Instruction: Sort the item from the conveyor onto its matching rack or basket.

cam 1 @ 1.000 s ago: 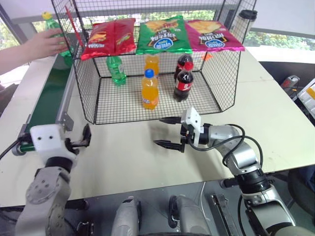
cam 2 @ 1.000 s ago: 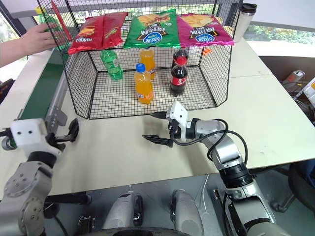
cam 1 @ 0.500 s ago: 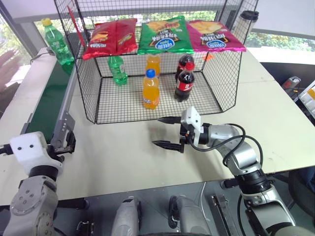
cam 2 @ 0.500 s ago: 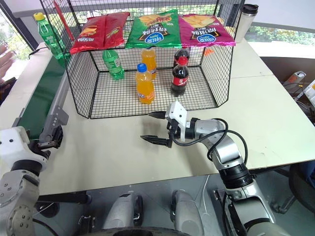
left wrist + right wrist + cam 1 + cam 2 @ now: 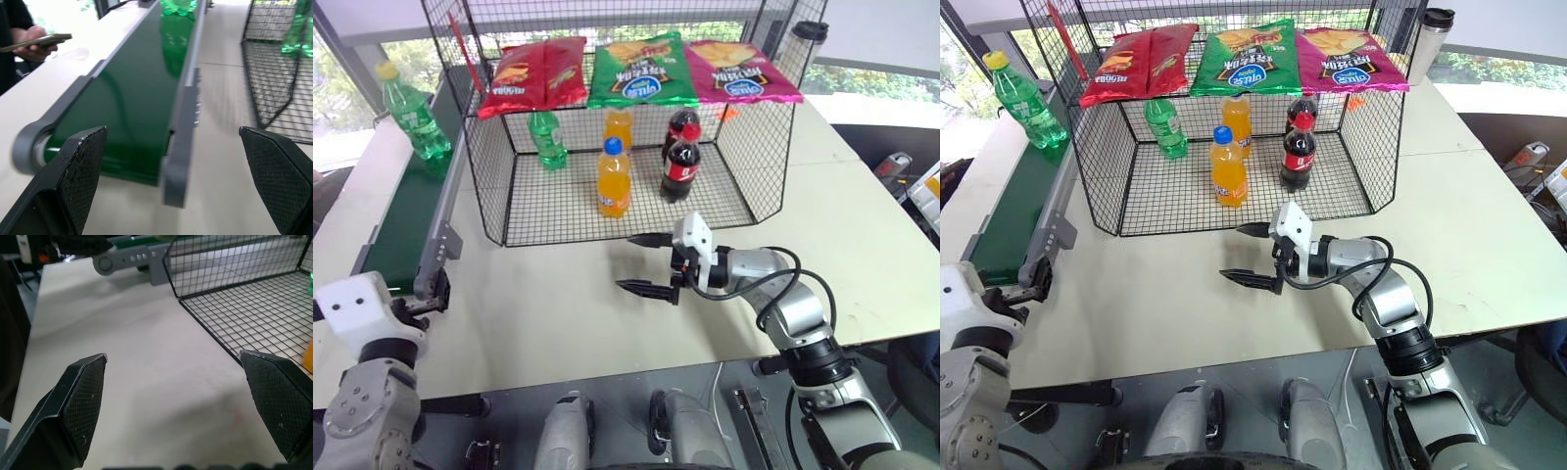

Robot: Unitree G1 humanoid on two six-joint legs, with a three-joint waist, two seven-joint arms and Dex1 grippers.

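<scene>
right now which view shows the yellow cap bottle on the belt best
The left eye view: the whole bottle stands upright on the far end of the green belt, cap to base. The right eye view also shows it whole, nearer the frame's edge. The left wrist view catches just its blurred green base, and the right wrist view looks toward the wire basket.

In the left wrist view, the clear-green plastic soda bottle (image 5: 179,6) is cut off by the frame edge; only its blurred base shows on the dark-green conveyor belt (image 5: 132,98). A person's hand (image 5: 30,39) holding a flat phone (image 5: 36,42) is cropped at the edge. The orange drink bottle (image 5: 308,355) is barely visible in the right wrist view.
</scene>
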